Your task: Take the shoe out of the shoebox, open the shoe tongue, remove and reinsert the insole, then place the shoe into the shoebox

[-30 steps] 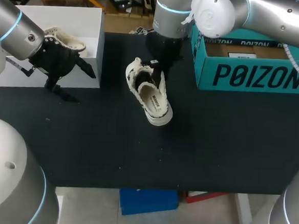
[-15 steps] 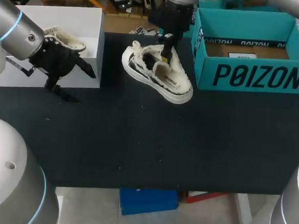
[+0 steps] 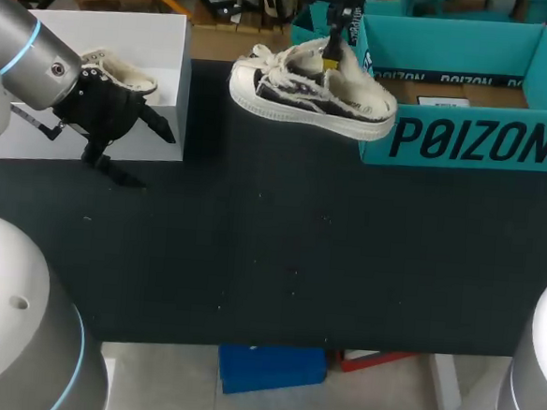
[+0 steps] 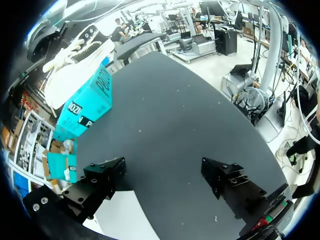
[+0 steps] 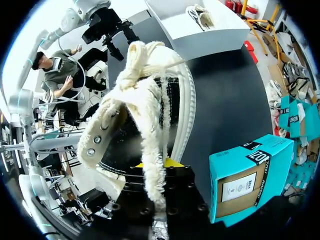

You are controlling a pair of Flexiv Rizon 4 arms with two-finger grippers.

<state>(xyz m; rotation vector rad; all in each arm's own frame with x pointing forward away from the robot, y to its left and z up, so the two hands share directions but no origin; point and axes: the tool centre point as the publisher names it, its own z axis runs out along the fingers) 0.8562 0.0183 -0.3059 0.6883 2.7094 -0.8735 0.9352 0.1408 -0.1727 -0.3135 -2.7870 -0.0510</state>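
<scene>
At twelve o'clock over the table | right gripper (image 3: pixel 332 59) clamped on the sneaker (image 3: pixel 310 90) collar, carrying it airborne beside the teal shoebox (image 3: pixel 466 139), probably for boxing | left gripper (image 3: pixel 137 149) at nine o'clock, fingers spread, empty, parked clear.

The black worktop (image 3: pixel 279 262) is matte, with a few pale specks scattered across it. Two boxes stand directly on it: a white box (image 3: pixel 175 67) at the far left corner and an open teal shoebox (image 3: pixel 466 143) at the far right, well apart.
</scene>
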